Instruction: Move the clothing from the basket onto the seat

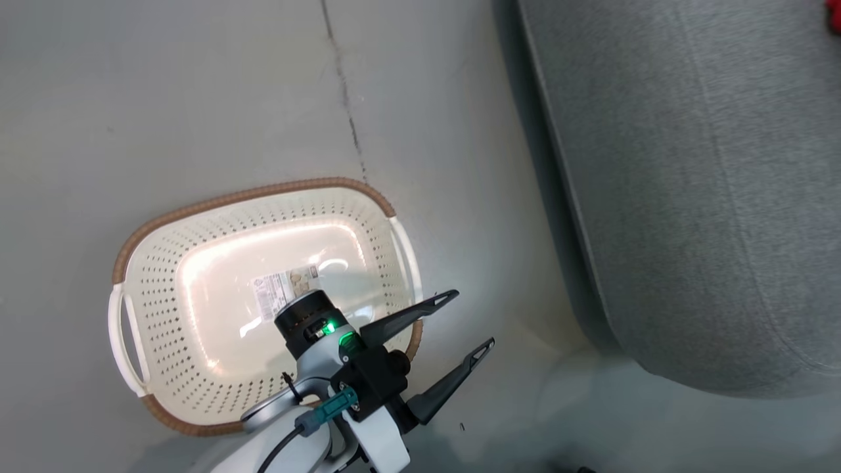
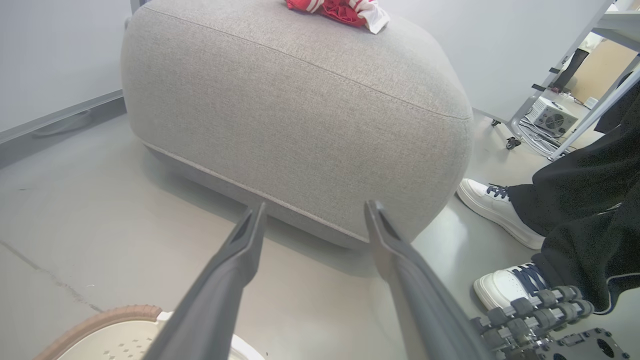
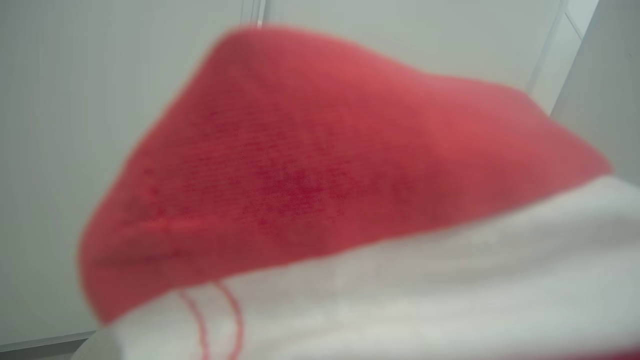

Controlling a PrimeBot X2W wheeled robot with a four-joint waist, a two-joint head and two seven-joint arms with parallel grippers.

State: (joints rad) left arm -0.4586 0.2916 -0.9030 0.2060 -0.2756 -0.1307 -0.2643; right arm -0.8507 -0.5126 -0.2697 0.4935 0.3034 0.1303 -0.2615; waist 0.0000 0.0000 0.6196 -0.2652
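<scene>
1. The basket [image 1: 263, 190], at the lower left of the head view, is seen empty, with a printed label [image 1: 286, 292] on its bottom. The step in hand is judged to be the placing on the seat [image 1: 690, 197].
2. The clothing [image 2: 345, 10] is seen bunched on the seat's top, at the upper centre of the left wrist view. Red and white fabric [image 3: 325, 165] is spread blurred and close across the right wrist view.
3. The left hand [image 1: 472, 318] is held with its fingers wide apart and nothing between them, over the basket's right rim. The right hand is closed and is judged to be clamped on that fabric, though its fingers are covered.
4. A release well in from the cushion's rounded edge is called for next.
5. A smooth grey floor [image 1: 197, 98] marked by a thin crack [image 1: 345, 98] is seen. A person's white shoes [image 2: 500, 212] are seen at the right of the left wrist view.
</scene>
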